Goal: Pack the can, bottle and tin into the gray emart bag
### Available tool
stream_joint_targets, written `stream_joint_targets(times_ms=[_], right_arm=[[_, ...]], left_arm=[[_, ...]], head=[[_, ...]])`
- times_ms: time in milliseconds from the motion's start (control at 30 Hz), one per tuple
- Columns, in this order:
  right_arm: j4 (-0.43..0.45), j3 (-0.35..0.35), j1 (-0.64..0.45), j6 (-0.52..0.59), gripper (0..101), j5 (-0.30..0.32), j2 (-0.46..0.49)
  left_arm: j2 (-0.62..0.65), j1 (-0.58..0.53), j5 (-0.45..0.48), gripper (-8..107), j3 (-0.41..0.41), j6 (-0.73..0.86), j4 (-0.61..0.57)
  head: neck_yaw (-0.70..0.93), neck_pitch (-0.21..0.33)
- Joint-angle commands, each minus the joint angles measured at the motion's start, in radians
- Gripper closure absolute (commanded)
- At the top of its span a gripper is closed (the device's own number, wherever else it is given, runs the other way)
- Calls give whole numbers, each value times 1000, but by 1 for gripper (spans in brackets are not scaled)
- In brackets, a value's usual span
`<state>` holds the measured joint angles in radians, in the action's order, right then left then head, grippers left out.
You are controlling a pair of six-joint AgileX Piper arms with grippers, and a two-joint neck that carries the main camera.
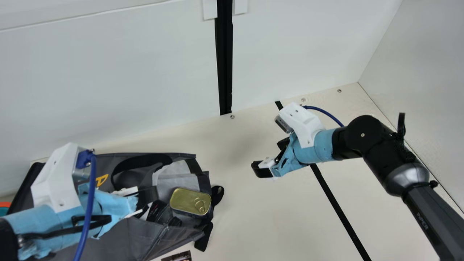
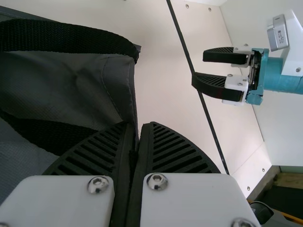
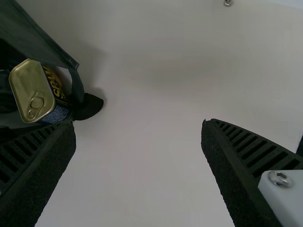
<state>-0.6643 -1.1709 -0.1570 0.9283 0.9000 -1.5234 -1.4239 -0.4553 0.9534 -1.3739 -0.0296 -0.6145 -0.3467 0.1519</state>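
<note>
1. Right arm (image 1: 377,156): chunky black joints, silvery collar (image 1: 406,177), pale lettering (image 1: 422,221).
2. Left arm (image 1: 47,224): light-blue wrapping, white bracket (image 1: 56,174), looping blue cable (image 1: 90,203).
3. Right gripper (image 1: 268,156): black ribbed fingers (image 3: 251,149), white plate (image 3: 289,201), shiny round screw (image 3: 280,178).

Now you're looking down from the neck across the counter (image 1: 246,210); your left wrist camera peers close over the bag (image 1: 134,235) (toward the right hand (image 1: 270,156), too), your right faces down beside it, all three sharing that bag.
</note>
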Motion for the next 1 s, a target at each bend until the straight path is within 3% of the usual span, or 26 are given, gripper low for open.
stream_joint_targets(times_ms=[0,967], right_arm=[[-9,1,5,8,10,1,-6],[-165,50,133,103,10,-45,-100]], left_arm=[[0,0,0,89,0,0,0],[0,0,0,89,0,0,0]], head=[[-2,23],[-2,23]])
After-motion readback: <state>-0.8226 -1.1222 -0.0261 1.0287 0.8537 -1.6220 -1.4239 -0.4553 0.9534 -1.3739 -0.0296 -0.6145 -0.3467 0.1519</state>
